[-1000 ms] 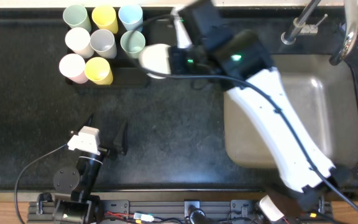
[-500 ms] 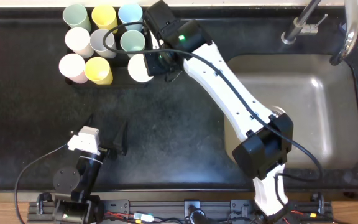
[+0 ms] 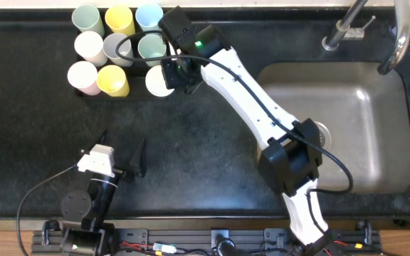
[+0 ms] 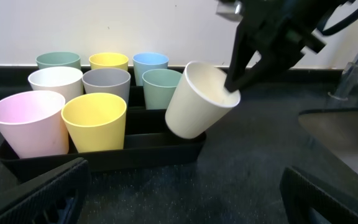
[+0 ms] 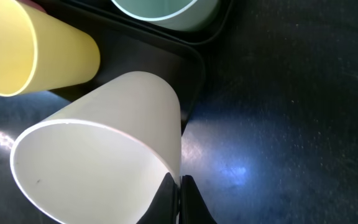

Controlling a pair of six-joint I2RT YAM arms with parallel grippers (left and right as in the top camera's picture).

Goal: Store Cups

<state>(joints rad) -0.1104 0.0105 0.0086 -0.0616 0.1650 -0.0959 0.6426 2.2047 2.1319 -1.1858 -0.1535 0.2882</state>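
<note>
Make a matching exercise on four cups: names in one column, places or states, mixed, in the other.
1 cream cup
2 pink cup
3 blue cup
4 grey cup

A middle of the tray
B back row, end nearer the sink
C tilted, held in the right jaws
D front row, end farthest from the sink

Pairs: 1-C, 2-D, 3-B, 4-A

The right arm had white tubular links between bulky black joints, a black cable trailing beside it and a green light on its black wrist. The left arm was black, with a white block, a thin wire and a black left gripper.
</note>
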